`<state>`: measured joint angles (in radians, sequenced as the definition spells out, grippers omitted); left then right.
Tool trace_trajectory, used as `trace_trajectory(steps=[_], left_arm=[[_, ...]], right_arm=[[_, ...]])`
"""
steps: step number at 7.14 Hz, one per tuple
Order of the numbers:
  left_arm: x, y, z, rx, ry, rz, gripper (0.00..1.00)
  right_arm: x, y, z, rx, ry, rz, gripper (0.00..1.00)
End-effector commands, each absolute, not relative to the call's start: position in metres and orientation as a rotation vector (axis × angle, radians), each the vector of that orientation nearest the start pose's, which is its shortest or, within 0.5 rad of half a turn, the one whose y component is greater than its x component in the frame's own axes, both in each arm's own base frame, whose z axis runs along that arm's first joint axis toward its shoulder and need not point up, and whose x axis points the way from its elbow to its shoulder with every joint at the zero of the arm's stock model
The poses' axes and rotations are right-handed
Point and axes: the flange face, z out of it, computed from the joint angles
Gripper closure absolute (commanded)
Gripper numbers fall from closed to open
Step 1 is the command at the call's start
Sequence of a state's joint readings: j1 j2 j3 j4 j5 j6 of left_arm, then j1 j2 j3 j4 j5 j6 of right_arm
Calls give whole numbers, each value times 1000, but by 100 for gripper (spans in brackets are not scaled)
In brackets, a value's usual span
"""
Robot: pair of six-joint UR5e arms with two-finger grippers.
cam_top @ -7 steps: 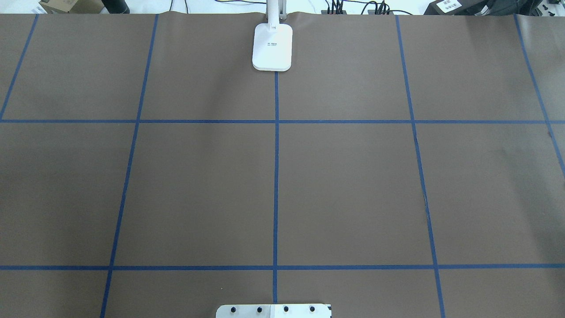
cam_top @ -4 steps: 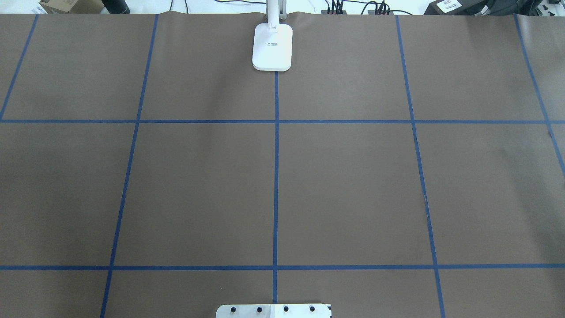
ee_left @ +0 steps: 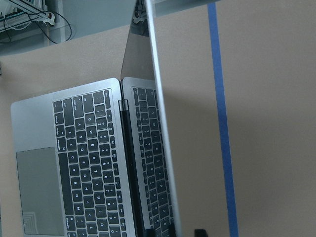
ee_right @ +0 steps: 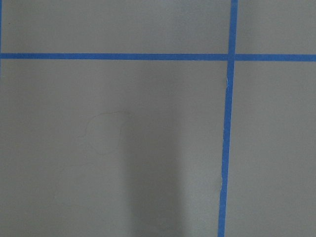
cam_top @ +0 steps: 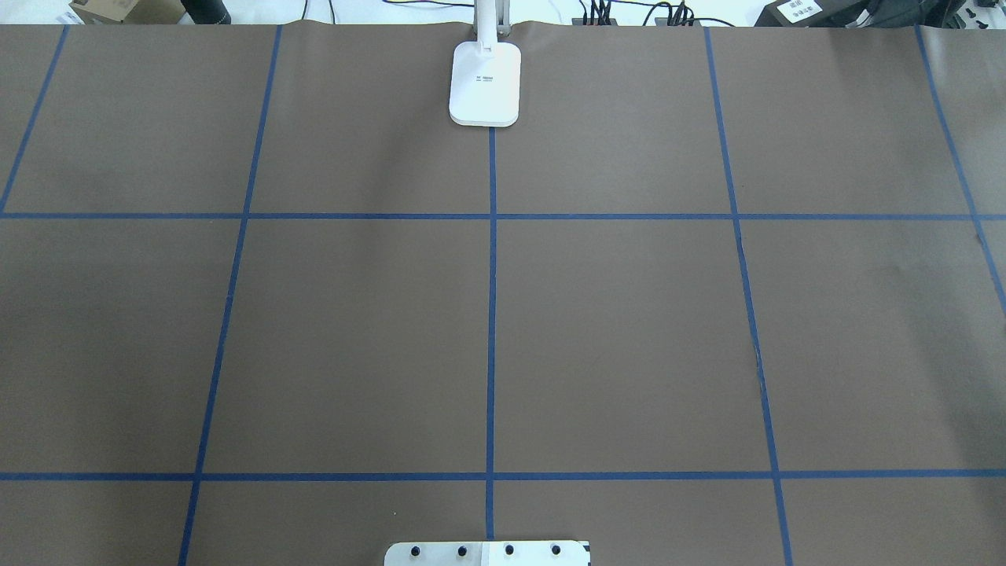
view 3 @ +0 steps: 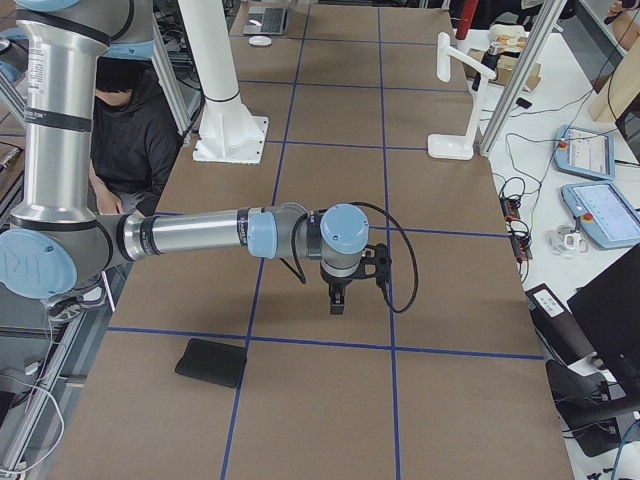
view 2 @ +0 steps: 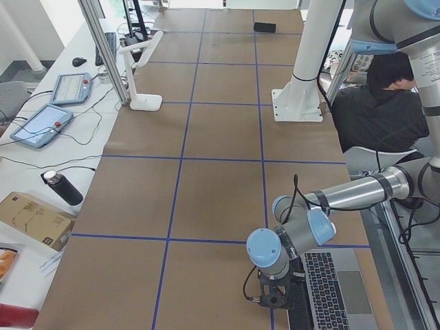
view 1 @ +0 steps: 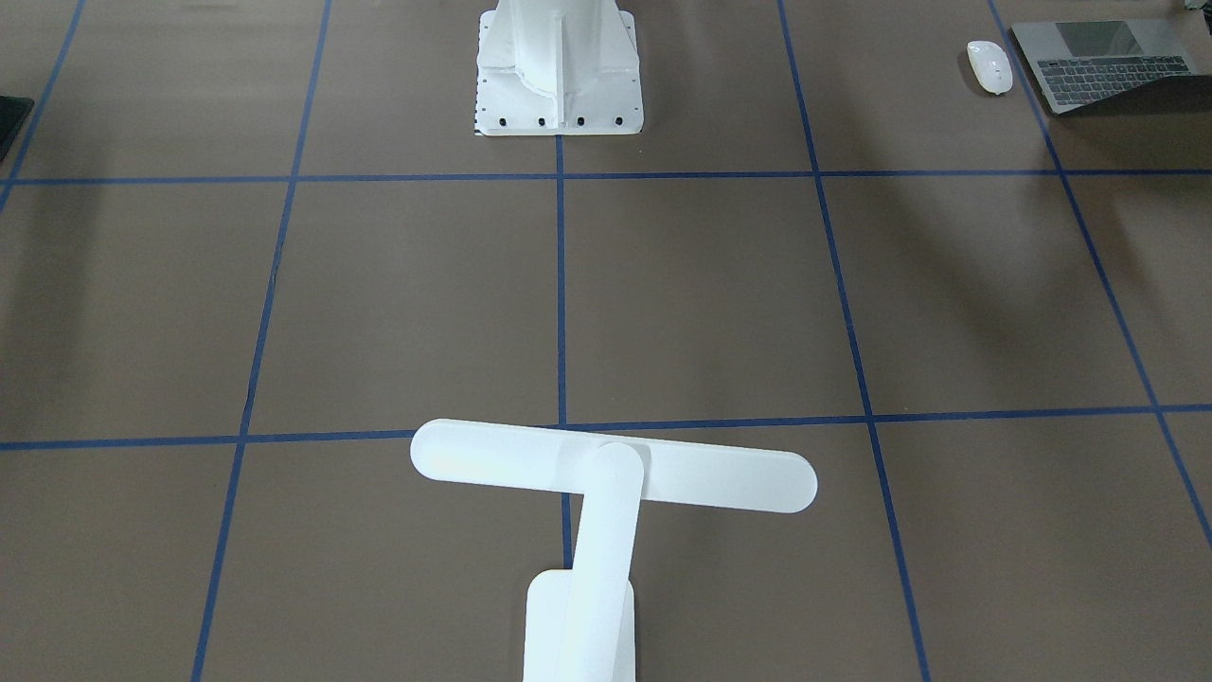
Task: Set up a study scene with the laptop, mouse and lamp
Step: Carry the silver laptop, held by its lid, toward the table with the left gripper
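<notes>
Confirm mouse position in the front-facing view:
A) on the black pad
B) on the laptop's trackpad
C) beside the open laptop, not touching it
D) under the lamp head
C: the mouse lies just beside the open laptop with a narrow gap between them, at the far corner from the lamp.

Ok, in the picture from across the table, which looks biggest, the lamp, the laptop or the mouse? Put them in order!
1. The lamp, though it sits nearest that camera, which makes it look bigger.
2. The laptop, far off and partly cut off at the edge.
3. The mouse, beside the laptop, clearly smallest.
</notes>
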<state>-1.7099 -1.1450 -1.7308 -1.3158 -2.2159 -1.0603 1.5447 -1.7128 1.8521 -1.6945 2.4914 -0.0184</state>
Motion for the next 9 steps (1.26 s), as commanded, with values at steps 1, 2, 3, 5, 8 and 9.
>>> trace_trajectory(steps=[1, 2, 3, 5, 8, 9], left_arm=[[-124, -245, 722, -828, 359, -1354, 100], [-132, -250, 700, -811, 376, -1374, 100], [-146, -258, 685, -789, 402, -1411, 100], [-191, -298, 631, -677, 377, -1466, 100], [-217, -377, 485, -606, 391, -1452, 100], [-197, -402, 446, -568, 389, -1390, 100]], right_arm=[[43, -430, 583, 19, -922, -51, 0], [43, -428, 585, 14, -922, -50, 0], [44, -424, 582, 18, -921, -50, 0], [50, -406, 588, 6, -920, -29, 0], [57, -391, 603, -23, -916, 5, 0], [63, -386, 606, -24, -918, 25, 0]])
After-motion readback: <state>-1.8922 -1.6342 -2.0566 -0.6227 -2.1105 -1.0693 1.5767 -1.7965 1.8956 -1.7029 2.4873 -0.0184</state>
